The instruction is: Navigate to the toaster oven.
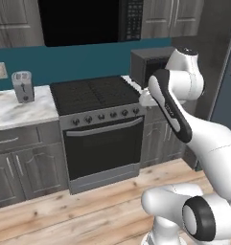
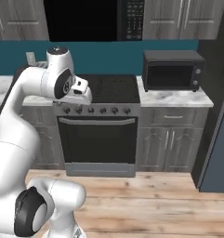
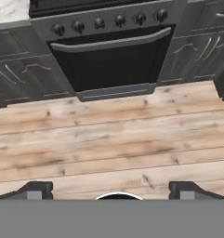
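Right base view gives you the clearest look at the toaster oven point(image 2: 172, 70): a dark grey box with a wide black glass front, sitting on the marble worktop point(image 2: 187, 98) just to the right of the range point(image 2: 98, 128), up against the teal back wall. A tall dark panel rises at its far side. In the left base view the same toaster oven point(image 1: 148, 64) peeks out behind the upper arm, partly hidden by the white elbow. Above the range you see the black microwave point(image 2: 92, 19) with its keypad, set between grey wall cabinets. Over on the left-hand stretch of worktop point(image 1: 18, 110) stands a small silver slot toaster point(image 1: 22, 86), with a wall outlet point(image 1: 0, 70) beside it, well apart from the toaster oven. The hand view looks down at the light wooden floor point(image 3: 108, 139) and the lower front of the range, its oven door handle point(image 3: 111, 42) and row of knobs at the top of the picture. There the end effector point(image 3: 111, 190) shows two dark fingertips point(image 3: 36, 189) spread wide, one at each lower corner, with nothing between them but floorboards. The arm is folded, its wrist hanging in front of the cooktop.
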Available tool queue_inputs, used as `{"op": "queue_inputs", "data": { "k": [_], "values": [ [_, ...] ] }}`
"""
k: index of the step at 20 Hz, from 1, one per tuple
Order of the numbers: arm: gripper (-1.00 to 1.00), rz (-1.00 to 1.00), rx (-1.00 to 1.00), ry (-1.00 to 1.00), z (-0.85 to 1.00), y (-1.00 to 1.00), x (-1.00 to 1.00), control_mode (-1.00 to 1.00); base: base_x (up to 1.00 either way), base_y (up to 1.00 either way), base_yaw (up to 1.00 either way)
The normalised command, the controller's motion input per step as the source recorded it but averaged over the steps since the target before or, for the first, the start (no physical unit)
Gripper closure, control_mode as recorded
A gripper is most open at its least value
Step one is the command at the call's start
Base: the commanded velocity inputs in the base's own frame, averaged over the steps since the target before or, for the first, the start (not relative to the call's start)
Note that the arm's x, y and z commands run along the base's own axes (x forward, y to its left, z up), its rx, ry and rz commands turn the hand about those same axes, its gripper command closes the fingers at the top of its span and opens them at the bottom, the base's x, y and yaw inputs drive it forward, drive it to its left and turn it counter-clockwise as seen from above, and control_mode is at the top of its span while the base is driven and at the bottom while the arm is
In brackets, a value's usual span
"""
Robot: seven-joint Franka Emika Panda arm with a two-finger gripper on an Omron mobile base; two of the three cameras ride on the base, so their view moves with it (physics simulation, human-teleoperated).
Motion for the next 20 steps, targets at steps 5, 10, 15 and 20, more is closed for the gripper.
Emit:
{"op": "queue_inputs", "data": {
  "k": [5,10,15,20],
  "values": [
    [-1.0,0.0,0.0,0.0,0.0,0.0,0.0,1.0,1.0,-0.54,-0.01],
    [-1.0,0.0,0.0,0.0,0.0,0.0,0.0,1.0,1.0,0.03,-0.21],
    [-1.0,0.0,0.0,0.0,0.0,0.0,0.0,1.0,0.99,-0.48,0.0],
    [-1.0,0.0,0.0,0.0,0.0,0.0,0.0,1.0,0.87,-1.0,0.17]
  ]
}}
